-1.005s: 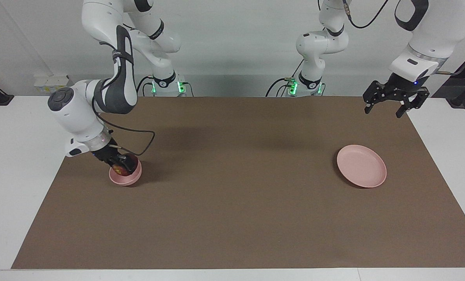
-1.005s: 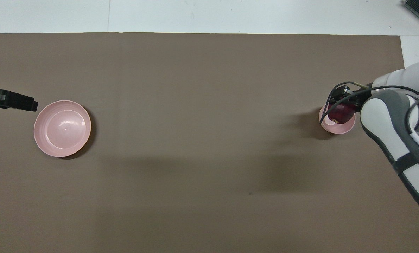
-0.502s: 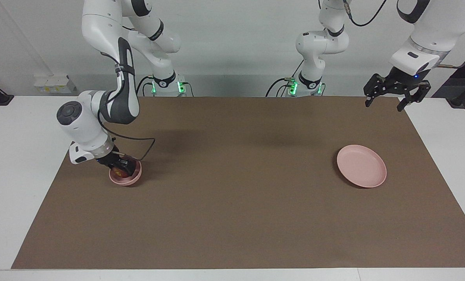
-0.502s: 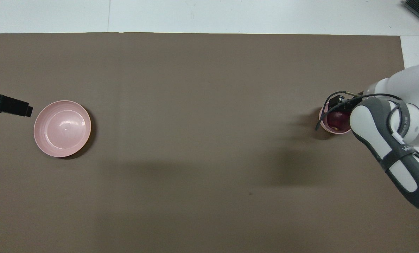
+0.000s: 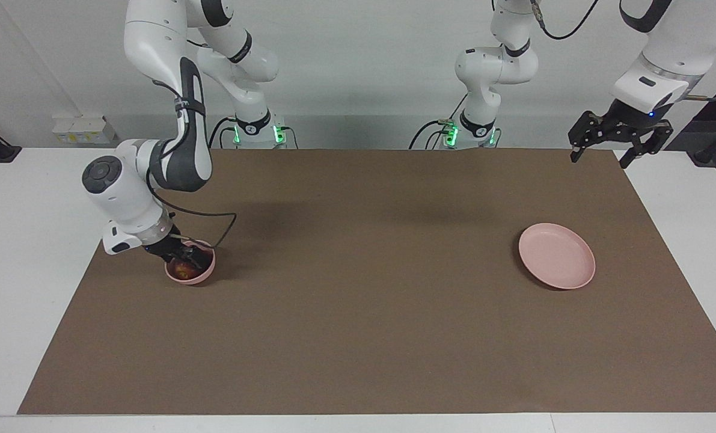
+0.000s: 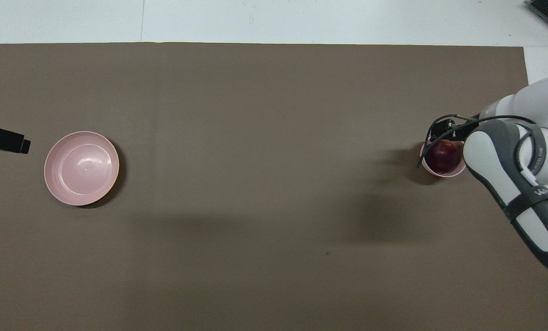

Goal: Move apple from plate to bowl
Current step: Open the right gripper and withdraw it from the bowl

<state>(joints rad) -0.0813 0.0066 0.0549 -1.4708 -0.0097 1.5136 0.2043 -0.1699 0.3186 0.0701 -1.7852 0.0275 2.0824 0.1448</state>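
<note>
The dark red apple (image 5: 183, 270) lies inside the small pink bowl (image 5: 208, 271) at the right arm's end of the table. It also shows in the overhead view (image 6: 445, 155), filling the bowl (image 6: 441, 174). My right gripper (image 5: 184, 257) reaches down into the bowl, right at the apple; its wrist hides part of the bowl in the overhead view. The flat pink plate (image 5: 556, 255) lies bare at the left arm's end, also seen from overhead (image 6: 81, 168). My left gripper (image 5: 621, 147) is open and empty, raised over the mat's corner beside the plate; it also shows from overhead (image 6: 23, 145).
A brown mat (image 5: 370, 288) covers the table, with white table margins around it. The right arm's cable (image 5: 219, 225) loops above the bowl. Nothing else lies on the mat.
The bowl still sits under the right gripper with the apple in it. The right wrist shifted slightly. The left gripper rose and drew away from the plate.
</note>
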